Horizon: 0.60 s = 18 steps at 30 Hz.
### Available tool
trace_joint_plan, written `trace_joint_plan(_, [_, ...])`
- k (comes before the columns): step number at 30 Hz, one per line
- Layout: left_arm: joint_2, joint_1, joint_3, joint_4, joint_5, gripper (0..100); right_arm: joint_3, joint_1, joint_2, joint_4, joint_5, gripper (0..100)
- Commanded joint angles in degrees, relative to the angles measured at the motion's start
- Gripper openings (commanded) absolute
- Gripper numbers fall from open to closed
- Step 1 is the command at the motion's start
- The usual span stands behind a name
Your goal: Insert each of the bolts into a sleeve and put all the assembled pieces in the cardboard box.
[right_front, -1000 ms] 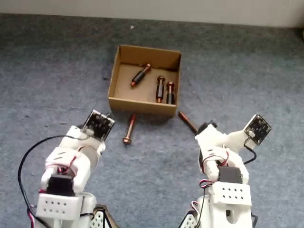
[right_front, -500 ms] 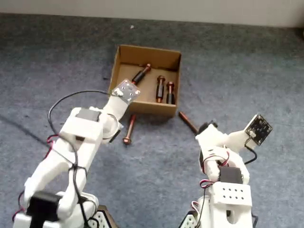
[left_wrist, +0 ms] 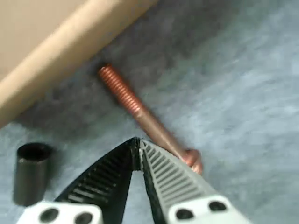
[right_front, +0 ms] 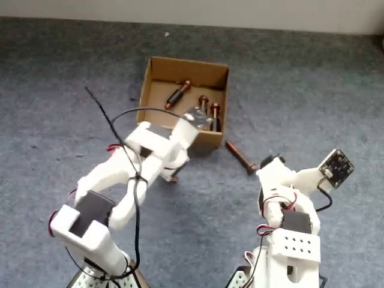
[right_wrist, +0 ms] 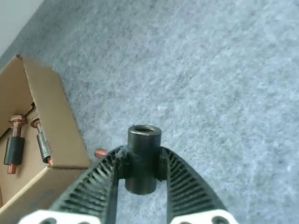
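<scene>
My left arm [right_front: 141, 165] has swung a long way in the last second. From folded back at its base, it now stretches across to the near wall of the cardboard box [right_front: 186, 62], and it covers most of the bolt [left_wrist: 147, 120] that lay in plain sight there. The left gripper [left_wrist: 139, 142] is closed, fingers tip to tip with nothing between them, right at the middle of that bolt. Whether it touches the bolt, I can't tell. The bolt's threaded end points at the box wall. A loose sleeve [left_wrist: 31, 171] stands upright on the carpet [left_wrist: 243, 70] close by.

My right arm [right_front: 287, 201] has only shifted a touch. The right gripper [right_wrist: 143, 157] is clamped on a dark sleeve [right_wrist: 144, 137], held upright above the carpet near the box. The second bolt [right_front: 239, 156] lies where it was, by the box's near corner on the right arm's side. Three assembled pieces [right_front: 178, 94] sit in the box as before.
</scene>
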Motion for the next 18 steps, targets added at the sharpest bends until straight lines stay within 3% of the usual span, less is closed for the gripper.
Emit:
trace_joint_plan(1, [-0.2, 10.8, -5.5, 2.7, 5.2, 2, -0.8, 3.5, -1.2, -1.4, -0.8, 0.4])
trace_joint_plan(5, [-0.2, 16.0, -12.2, 6.4, 9.7, 2, -0.9, 7.6, -1.2, -1.4, -2.4, 0.4])
trace_joint_plan(8, [-0.2, 16.4, -17.5, 8.6, 11.0, 2, -0.9, 10.7, -1.2, -1.4, -6.7, 0.4])
trace_joint_plan(14, [-0.2, 15.3, -25.2, 14.3, 10.0, 2, -0.9, 13.2, -1.2, -1.4, -7.2, 0.4])
trace_joint_plan(18, [0.1, 14.6, -30.5, 21.4, -5.6, 2, -0.9, 13.2, -1.2, -1.4, -7.2, 0.4])
